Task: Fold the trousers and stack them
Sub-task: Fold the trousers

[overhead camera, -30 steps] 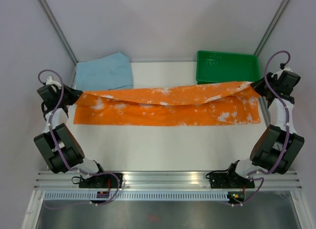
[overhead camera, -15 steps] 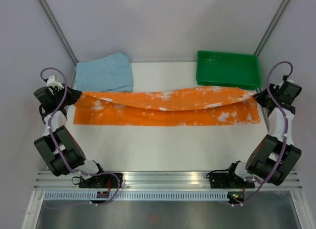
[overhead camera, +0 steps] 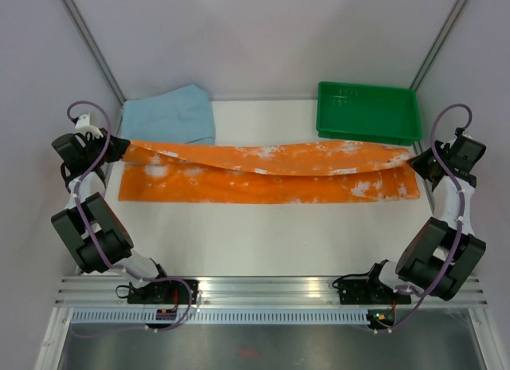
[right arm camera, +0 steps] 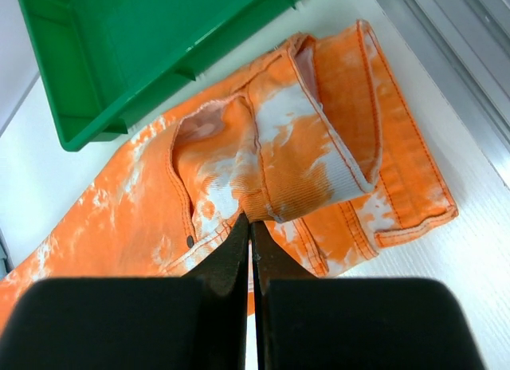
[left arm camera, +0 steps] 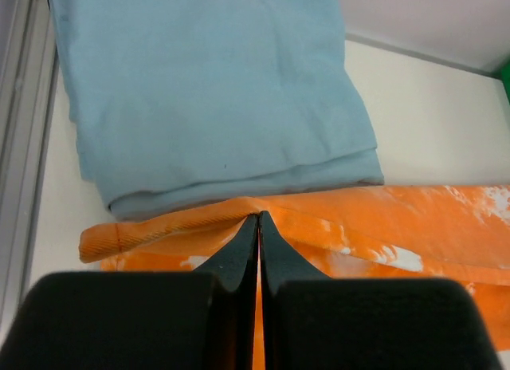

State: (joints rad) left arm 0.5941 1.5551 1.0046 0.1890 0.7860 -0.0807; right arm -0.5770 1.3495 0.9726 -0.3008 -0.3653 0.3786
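Observation:
Orange trousers with white blotches (overhead camera: 271,172) lie stretched across the table, their far edge lifted and folded toward the near edge. My left gripper (overhead camera: 119,147) is shut on the trousers' left end (left arm camera: 239,226), held well above the table. My right gripper (overhead camera: 416,156) is shut on the waistband end (right arm camera: 303,186), which bunches over its fingertips. Folded light blue trousers (overhead camera: 169,116) lie at the back left, also in the left wrist view (left arm camera: 207,91), just beyond the orange hem.
A green tray (overhead camera: 368,111) stands at the back right, its near rim close to the orange cloth; it shows in the right wrist view (right arm camera: 143,43). A metal rail (right arm camera: 454,59) runs along the table's right edge. Grey walls enclose the table.
The right gripper has carried the lifted far edge of the orange trousers toward the near edge, also moving lower. The visible cloth band has narrowed and the fold lies flatter.

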